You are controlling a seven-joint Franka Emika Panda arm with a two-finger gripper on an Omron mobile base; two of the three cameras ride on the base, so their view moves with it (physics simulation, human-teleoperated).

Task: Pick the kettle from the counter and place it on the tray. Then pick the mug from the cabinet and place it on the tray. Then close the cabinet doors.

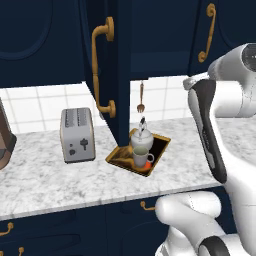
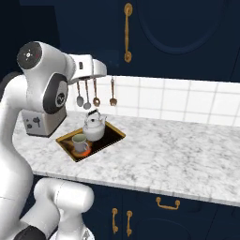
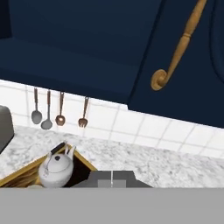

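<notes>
Marbled counter (image 1: 45, 185) is stretching under navy cabinets in my left base view; the tray (image 1: 161, 141) is sitting on it, carrying both the kettle (image 1: 141, 138) and the mug (image 1: 141, 157), so I judge only door closing is left, since one cabinet door (image 1: 107, 70) is standing open. Right base view: kettle and mug are resting together inside the tray. Hand view: I am facing a door handle (image 3: 179, 50), my fingers pressed together, pinching nothing
</notes>
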